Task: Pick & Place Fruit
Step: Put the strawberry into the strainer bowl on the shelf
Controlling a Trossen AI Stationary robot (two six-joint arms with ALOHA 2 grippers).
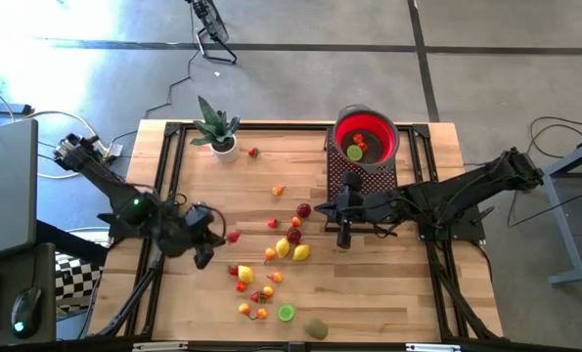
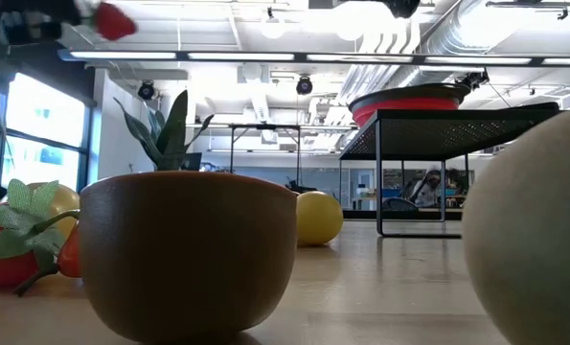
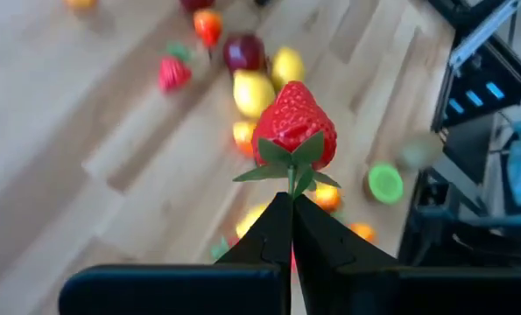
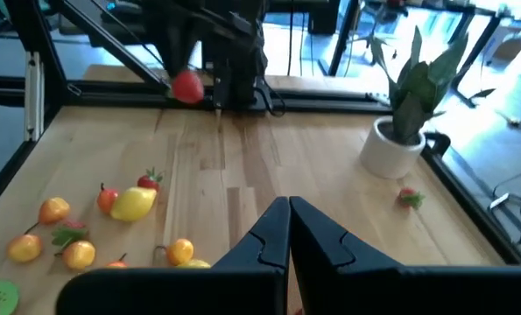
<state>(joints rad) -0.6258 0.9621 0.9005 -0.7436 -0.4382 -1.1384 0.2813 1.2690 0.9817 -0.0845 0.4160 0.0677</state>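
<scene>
High view: left arm reaches in over the surface (image 1: 388, 284), its left gripper (image 1: 208, 242) beside a red strawberry (image 1: 234, 237); right arm stretches in from the far side, right gripper (image 1: 344, 235) below the red bowl (image 1: 366, 136), scattered fruit (image 1: 291, 249) between them. Left wrist view: fingers (image 3: 317, 232) pinched tight on the strawberry's green stem, berry just past the tips, raised above the surface. Right wrist view: fingers (image 4: 264, 232) pressed together, holding nothing, above bare wood.

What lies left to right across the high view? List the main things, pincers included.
Left pincer shut on a strawberry → potted plant → lemon → right pincer, shut → red bowl.
</scene>
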